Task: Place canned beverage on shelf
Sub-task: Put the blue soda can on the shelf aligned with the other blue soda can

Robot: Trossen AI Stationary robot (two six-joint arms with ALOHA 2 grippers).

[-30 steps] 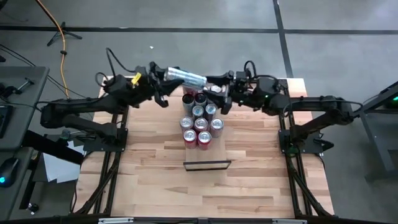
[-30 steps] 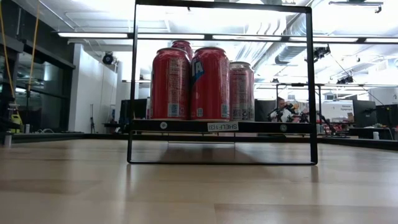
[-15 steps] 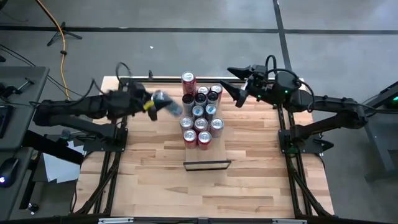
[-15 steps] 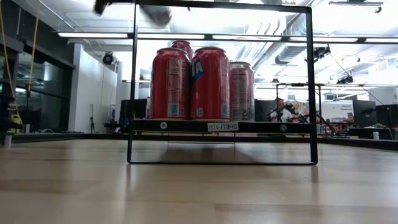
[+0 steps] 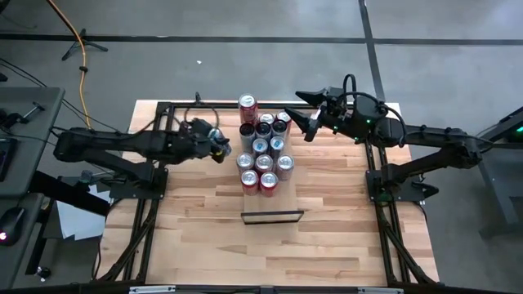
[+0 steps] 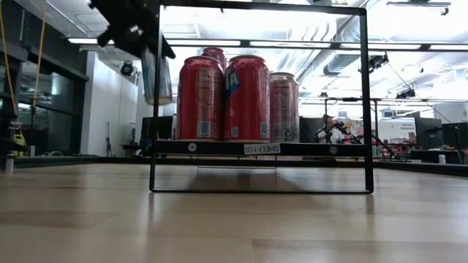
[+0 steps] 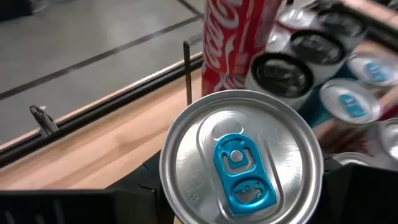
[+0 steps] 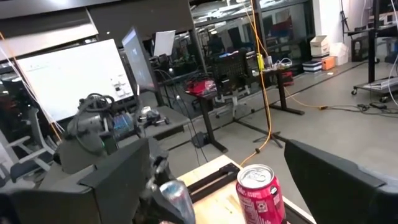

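Looking down on the table (image 5: 196, 237), we see bare striped wood on our left side of the can cluster (image 5: 263, 151) and a broad open stretch on the near side around the small black wire frame (image 5: 272, 217). The shelf itself shows best in the low view, a thin board (image 6: 259, 148) carried between black rails, with red cans (image 6: 225, 98) standing on it; to the left of them, above the board's end, is a free gap.

Our left gripper (image 5: 214, 144) reaches in from the left, arm stretched high over the table, fingers clamped on the silver can (image 5: 216, 139) with a blue tab. The can stands upright between the fingers; in the left wrist view its lid (image 7: 241, 160) fills the space just ahead of them. In the low view the same can (image 6: 157, 73) hangs at the left rail of the frame, its base well above the board, so it is off the shelf and apart from the standing cans.

Just beyond the held can's far side stand a tall red can (image 7: 233, 37) and black-topped cans (image 7: 281, 73), close enough to block a straight push that way.

Our right gripper (image 5: 312, 122) waits at the far right of the cluster, fingers spread wide and empty, a red can (image 8: 261, 193) just ahead of them.

Beyond the table, a person (image 6: 330, 128) sits far back in the room.
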